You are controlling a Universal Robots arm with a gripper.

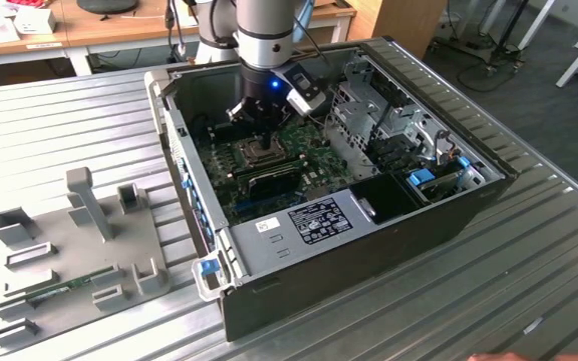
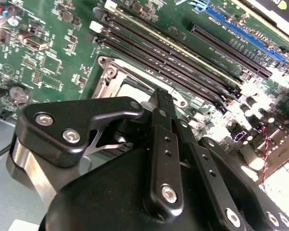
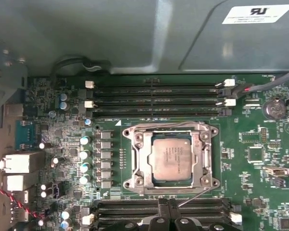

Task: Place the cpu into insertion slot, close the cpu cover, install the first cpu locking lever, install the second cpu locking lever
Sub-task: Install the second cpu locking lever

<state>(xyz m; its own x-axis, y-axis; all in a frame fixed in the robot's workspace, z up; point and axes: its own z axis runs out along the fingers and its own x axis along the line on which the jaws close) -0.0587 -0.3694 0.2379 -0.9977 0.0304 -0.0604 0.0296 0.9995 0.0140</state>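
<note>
The chip [image 3: 170,157] sits under the closed cover [image 3: 140,156]; the gripper [image 3: 167,206], clenched empty, could scrape the socket [image 3: 172,191].

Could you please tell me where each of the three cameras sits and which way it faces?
Exterior view: off the arm, above, looking down into the open computer case; the arm and gripper show.
First wrist view: on the arm, facing the motherboard squarely, the cpu seated under the cpu cover; fingertips show.
Second wrist view: on the arm, looking obliquely past the gripper body.
Both wrist views share the insertion slot and memory slots.
</note>
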